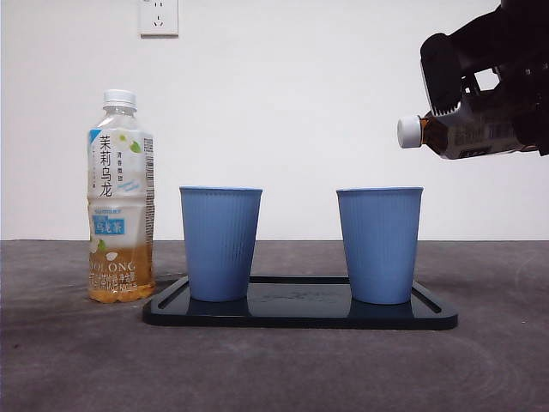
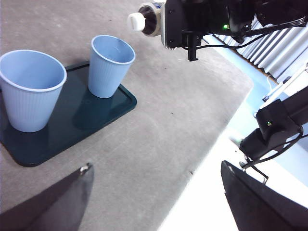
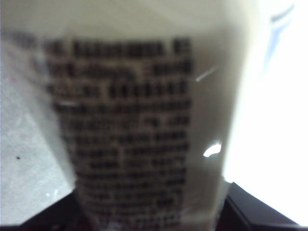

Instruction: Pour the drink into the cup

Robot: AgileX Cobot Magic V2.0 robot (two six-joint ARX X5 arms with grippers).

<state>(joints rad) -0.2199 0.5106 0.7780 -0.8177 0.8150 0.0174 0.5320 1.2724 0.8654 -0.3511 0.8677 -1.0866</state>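
Observation:
My right gripper (image 1: 467, 110) is shut on a drink bottle (image 1: 459, 136) with brown tea, held nearly level at the upper right of the front view. Its white cap (image 1: 410, 131) is on and points left, above and just right of the right blue cup (image 1: 379, 245). A second blue cup (image 1: 220, 243) stands beside it on the dark tray (image 1: 300, 314). The blurred bottle label (image 3: 130, 130) fills the right wrist view. The left wrist view shows both cups (image 2: 109, 65) (image 2: 31, 96), the bottle (image 2: 148, 19) and my open, empty left gripper (image 2: 154, 192) away from the tray.
A full-size oolong tea bottle (image 1: 120, 202) with a white cap stands upright on the grey table, left of the tray. A wall socket (image 1: 159, 15) sits on the white back wall. The table's edge (image 2: 226, 120) runs beyond the tray in the left wrist view.

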